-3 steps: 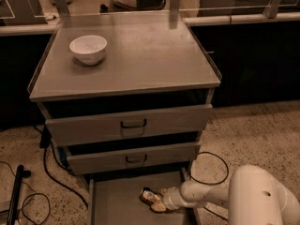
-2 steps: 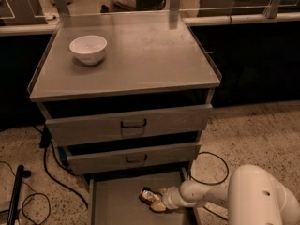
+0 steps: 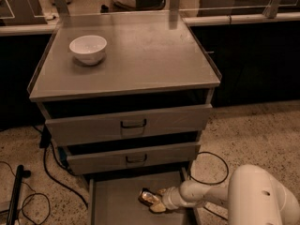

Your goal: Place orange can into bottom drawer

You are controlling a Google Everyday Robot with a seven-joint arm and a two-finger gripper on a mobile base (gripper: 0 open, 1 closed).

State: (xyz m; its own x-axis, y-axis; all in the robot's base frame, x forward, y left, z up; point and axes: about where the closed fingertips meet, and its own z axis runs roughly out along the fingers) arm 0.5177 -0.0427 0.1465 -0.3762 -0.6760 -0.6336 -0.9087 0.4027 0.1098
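The orange can [image 3: 147, 197] is small and shiny orange-gold. It lies low over the floor of the bottom drawer [image 3: 115, 203], a pulled-out grey tray at the foot of the cabinet. My gripper [image 3: 157, 199] reaches into the drawer from the right on its white arm and is opening at the can's right end, one finger [image 3: 157, 207] at the near side and one at the far side. I cannot tell whether the can touches the floor.
The two upper drawers [image 3: 133, 123] with dark handles stand slightly open above. A white bowl [image 3: 88, 48] sits at the back left of the cabinet top [image 3: 150, 55]. Black cables [image 3: 47, 168] and a dark pole [image 3: 14, 196] lie on the floor to the left.
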